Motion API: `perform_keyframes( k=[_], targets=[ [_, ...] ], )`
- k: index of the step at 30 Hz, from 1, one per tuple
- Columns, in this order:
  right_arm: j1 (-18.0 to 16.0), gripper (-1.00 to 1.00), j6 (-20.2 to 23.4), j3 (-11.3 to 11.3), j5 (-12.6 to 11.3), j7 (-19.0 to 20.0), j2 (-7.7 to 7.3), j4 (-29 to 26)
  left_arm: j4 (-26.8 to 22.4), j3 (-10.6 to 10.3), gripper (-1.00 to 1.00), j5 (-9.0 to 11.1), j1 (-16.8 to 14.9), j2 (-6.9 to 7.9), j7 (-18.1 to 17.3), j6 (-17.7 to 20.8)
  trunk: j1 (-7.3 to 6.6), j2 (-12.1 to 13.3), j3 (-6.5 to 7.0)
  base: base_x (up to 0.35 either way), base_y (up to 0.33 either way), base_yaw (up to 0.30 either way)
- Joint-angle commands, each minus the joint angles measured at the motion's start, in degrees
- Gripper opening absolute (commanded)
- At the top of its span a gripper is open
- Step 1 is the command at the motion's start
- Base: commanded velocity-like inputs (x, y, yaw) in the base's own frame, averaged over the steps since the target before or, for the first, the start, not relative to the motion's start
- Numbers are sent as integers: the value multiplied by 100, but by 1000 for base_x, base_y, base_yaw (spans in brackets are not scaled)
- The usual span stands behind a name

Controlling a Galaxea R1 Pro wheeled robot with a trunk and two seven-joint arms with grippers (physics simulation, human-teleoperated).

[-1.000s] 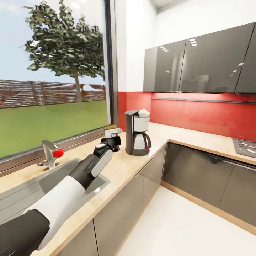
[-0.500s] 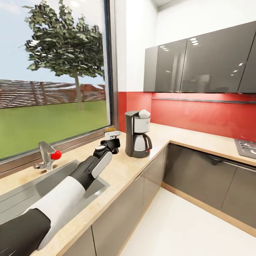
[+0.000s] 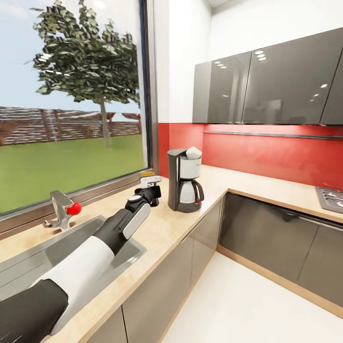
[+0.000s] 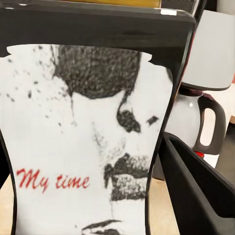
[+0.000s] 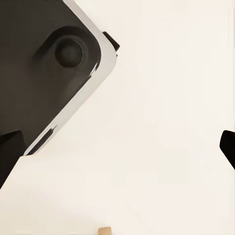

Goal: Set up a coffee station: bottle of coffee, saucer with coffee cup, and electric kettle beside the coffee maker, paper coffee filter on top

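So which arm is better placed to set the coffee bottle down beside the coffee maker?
The left. Its end effector already holds the bottle of coffee above the countertop, close beside the coffee maker.

Upper arm shell (image 3: 21, 312): matte black, rounded
Forearm sleeve (image 3: 78, 274): smooth white, tapering toward the wrist
Wrist segment (image 3: 125, 224): black casing with a pale grey oblong panel along its side
Left gripper (image 3: 151, 183): black, blocky, with a silver-white fitting above it
Finger (image 4: 200, 188): black, flat-sided, glossy edge
Base corner (image 5: 54, 73): dark panel, rounded corner, silver rim, round recessed boss
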Motion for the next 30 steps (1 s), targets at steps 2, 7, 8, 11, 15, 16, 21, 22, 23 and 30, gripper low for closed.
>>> perform_keyframes(
  k=[2,7,8,11,15,16,21,22,23,30],
  targets=[
    [-8,100,-19,-48,27,10,-5,14,-9,-19,-100,29,-7,3,38,17,2,-6,-9,59,0,0],
    [-8,100,-19,-50,27,11,-5,14,-11,-17,-100,29,-7,3,39,17,2,-6,-9,133,-63,0],
    [-8,100,-19,-50,27,11,-5,14,-11,-17,-100,29,-7,3,40,17,2,-6,-9,196,-105,0],
    [-8,100,-19,-49,27,11,-5,14,-12,-16,-100,29,-7,3,43,17,2,-6,-9,100,-54,0],
    [-8,100,-19,-49,27,11,-5,14,-12,-13,-100,29,-7,3,45,17,2,-6,-9,53,-66,0],
    [-8,100,-19,-48,27,10,-5,14,-12,-12,-100,29,-7,3,46,19,2,-6,-9,79,-106,0],
    [-8,100,-19,-48,27,12,-5,14,-12,-12,-100,29,-7,3,46,18,2,-6,-9,40,-50,0],
    [-8,100,-19,-44,27,16,-5,14,-5,-11,-100,29,-7,3,46,17,2,-6,-9,3,-4,0],
    [-8,100,-19,-44,27,17,-5,14,-5,-11,-100,29,-7,3,46,17,2,-6,-9,3,-3,0],
    [-8,100,-27,-43,27,19,-5,14,11,-4,-100,29,-7,10,44,17,2,-6,-9,94,21,0]
  ],
)
